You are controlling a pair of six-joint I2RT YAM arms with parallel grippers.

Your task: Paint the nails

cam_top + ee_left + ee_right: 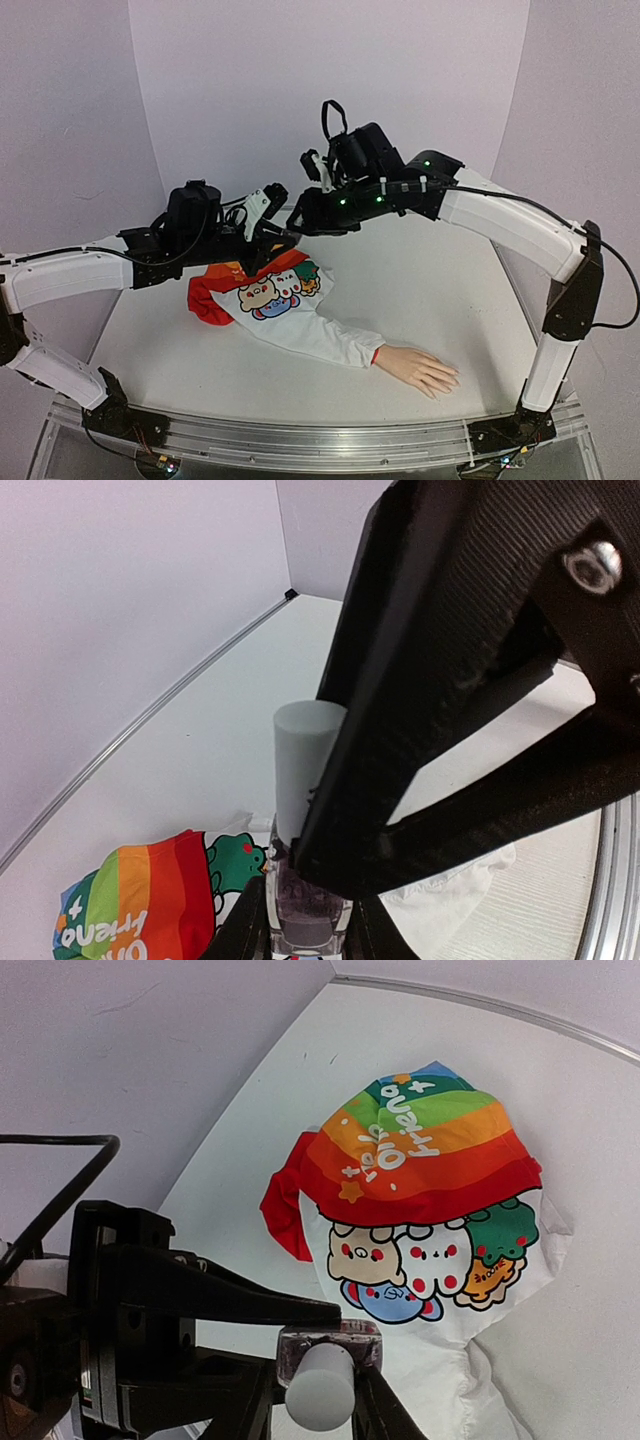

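Note:
The mannequin hand [418,370] lies palm down at the front right of the table, sticking out of a white sleeve. Its nails [450,381] are too small to tell apart. My two grippers meet in the air above the shirt. My left gripper [272,236] [305,925] is shut on the clear body of a small bottle [305,905] holding dark polish. My right gripper [300,216] [318,1392] is shut on the bottle's pale grey cap [320,1388] [300,765]. The cap sits on the bottle [330,1345].
A child's white shirt [290,320] with a rainbow and cartoon animal print [425,1190] lies mid-table under the grippers, its sleeve running to the hand. White flat walls close the back and sides. A metal rail [300,440] runs along the near edge.

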